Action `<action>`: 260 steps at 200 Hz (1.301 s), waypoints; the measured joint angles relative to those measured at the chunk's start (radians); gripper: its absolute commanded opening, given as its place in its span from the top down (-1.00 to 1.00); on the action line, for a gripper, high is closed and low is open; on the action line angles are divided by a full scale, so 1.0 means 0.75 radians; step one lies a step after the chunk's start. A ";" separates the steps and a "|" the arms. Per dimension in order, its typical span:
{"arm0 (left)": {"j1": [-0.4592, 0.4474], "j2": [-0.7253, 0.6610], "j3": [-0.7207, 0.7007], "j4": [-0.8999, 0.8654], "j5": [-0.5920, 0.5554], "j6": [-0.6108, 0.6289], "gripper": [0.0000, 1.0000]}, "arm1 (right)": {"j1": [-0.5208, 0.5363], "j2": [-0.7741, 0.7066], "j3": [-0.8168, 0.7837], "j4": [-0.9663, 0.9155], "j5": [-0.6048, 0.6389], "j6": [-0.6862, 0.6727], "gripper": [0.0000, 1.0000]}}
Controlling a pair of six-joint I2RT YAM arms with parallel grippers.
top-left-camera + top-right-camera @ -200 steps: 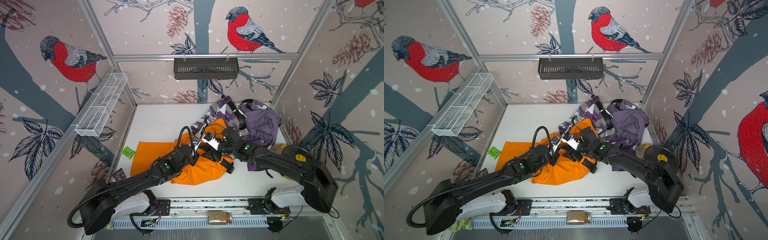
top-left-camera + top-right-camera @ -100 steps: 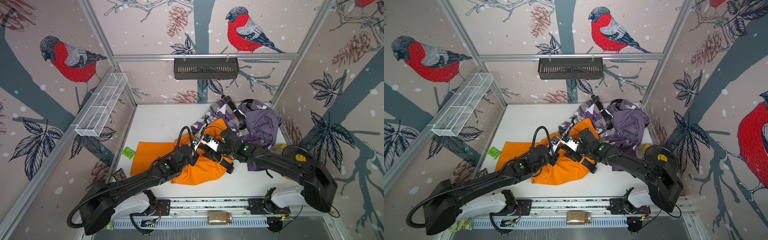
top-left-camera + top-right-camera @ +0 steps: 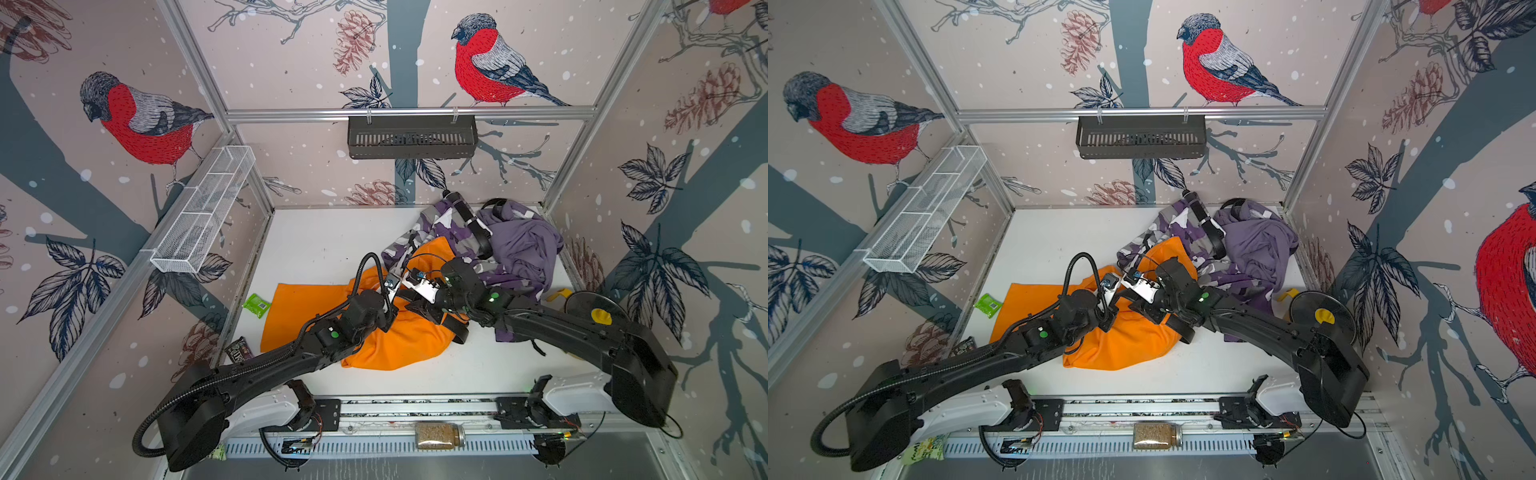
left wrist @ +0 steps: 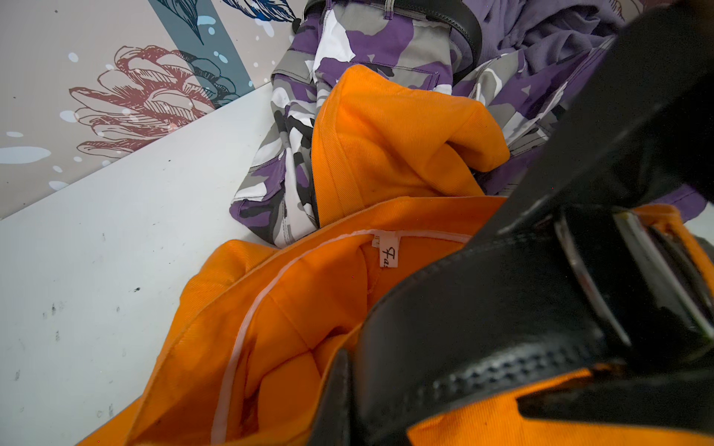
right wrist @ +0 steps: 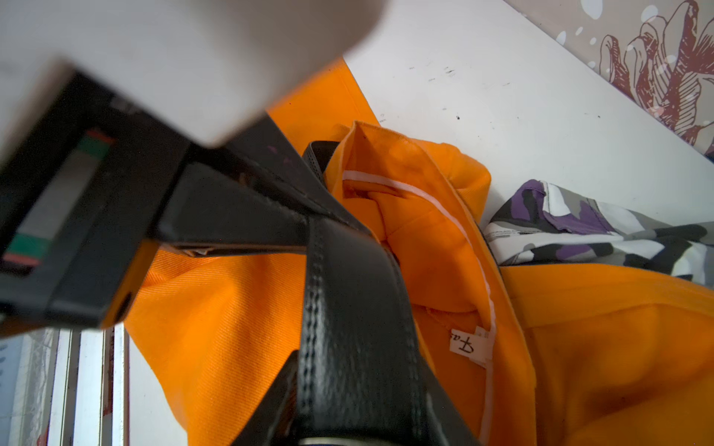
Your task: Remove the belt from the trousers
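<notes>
Left gripper [image 5: 305, 231]: black tapered fingers pressed together on the edge of the belt [image 5: 355, 328], above the orange trousers [image 3: 399, 345].

Right gripper [image 3: 417, 308]: jaws part-way apart, astride the same belt close to its buckle [image 4: 637, 278]; whether they bite on it cannot be told.

Belt: black strap with a grained, leather-like face and a stitched border, flat, bent in an arc. It lies over the open waist of the orange trousers at mid-bench, between the two grippers.

Buckle: rectangular, with bright metal bars.

Orange trousers: twill weave, crumpled, with white tape edging inside the waist and a small white label [image 4: 388, 253] in script lettering.

Bench [image 3: 324, 245]: white, smooth, flecked with dark scuffs.

Camouflage trousers [image 3: 440, 232]: purple, grey, white and black patches, heaped behind the orange pair and touching it, with another dark strap [image 3: 473, 226] across them.

Purple garment [image 3: 523, 245]: plain, in soft folds, just beside the camouflage pair.

Green packet [image 3: 257, 304]: small, glossy, near the orange leg.
</notes>
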 measured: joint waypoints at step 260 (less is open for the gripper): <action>-0.001 -0.004 0.076 -0.126 0.049 -0.024 1.00 | 0.136 -0.131 -0.136 0.163 0.398 -0.066 -0.33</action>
